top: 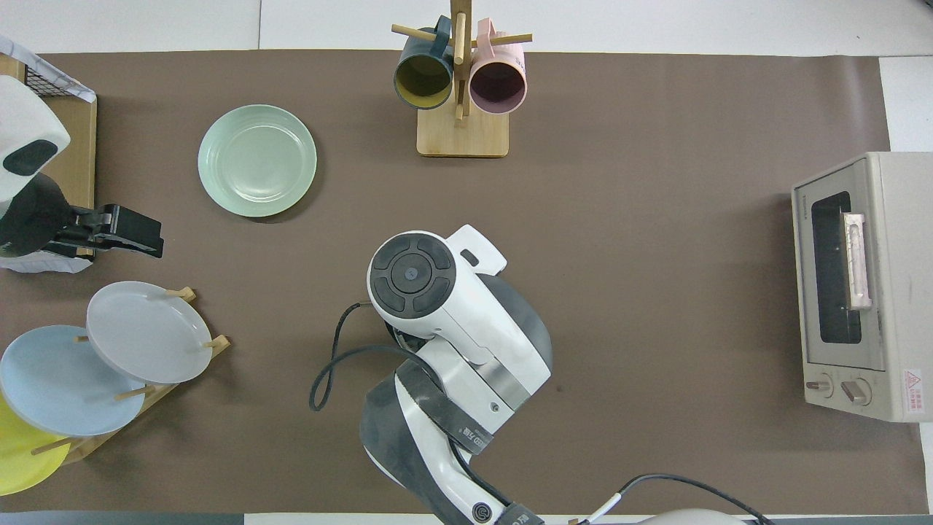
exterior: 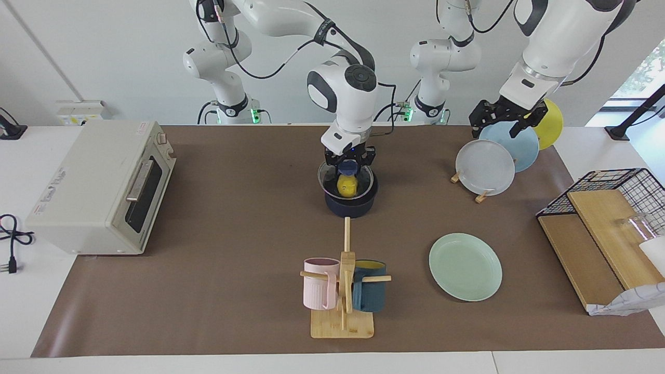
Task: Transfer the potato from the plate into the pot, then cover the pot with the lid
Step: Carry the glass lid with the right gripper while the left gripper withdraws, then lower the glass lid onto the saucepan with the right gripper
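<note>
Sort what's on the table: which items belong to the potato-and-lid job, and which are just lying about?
Job:
- potato, in the pot
- lid, on the pot, its knob gripped by the right gripper

Lying about:
- mint-green plate, bare
- toaster oven
- mug tree with two mugs
- plate rack
- wire basket
- left gripper, waiting open over the plate rack

Yellow potato [exterior: 346, 186], navy pot [exterior: 349, 206], mint-green plate [exterior: 465, 267].
</note>
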You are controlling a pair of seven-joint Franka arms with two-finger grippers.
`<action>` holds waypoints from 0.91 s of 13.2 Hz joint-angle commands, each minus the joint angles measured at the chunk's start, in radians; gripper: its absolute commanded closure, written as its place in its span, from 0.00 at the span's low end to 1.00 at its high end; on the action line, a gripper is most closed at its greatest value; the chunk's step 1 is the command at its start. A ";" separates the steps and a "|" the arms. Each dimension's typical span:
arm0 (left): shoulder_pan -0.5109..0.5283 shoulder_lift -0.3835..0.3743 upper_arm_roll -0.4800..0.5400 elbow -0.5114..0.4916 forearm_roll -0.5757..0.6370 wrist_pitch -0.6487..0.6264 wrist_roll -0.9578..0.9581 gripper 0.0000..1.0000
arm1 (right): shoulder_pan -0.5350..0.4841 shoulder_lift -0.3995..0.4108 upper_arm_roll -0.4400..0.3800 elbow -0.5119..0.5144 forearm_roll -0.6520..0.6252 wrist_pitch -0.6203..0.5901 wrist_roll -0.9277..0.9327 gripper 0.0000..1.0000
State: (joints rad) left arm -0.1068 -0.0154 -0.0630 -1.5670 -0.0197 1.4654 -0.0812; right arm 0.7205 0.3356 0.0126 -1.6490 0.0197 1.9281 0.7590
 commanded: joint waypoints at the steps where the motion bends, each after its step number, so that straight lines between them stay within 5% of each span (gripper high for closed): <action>1: 0.006 -0.028 -0.003 -0.033 -0.011 0.018 -0.002 0.00 | 0.000 -0.013 0.001 -0.012 0.029 0.041 0.025 1.00; 12: 0.035 -0.026 -0.011 -0.038 -0.011 0.102 -0.003 0.00 | 0.000 -0.044 0.000 -0.124 0.048 0.152 0.000 1.00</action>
State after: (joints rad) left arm -0.0938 -0.0158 -0.0619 -1.5740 -0.0215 1.5406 -0.0826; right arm 0.7206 0.3185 0.0119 -1.7128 0.0550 2.0526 0.7746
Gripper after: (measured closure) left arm 0.000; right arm 0.339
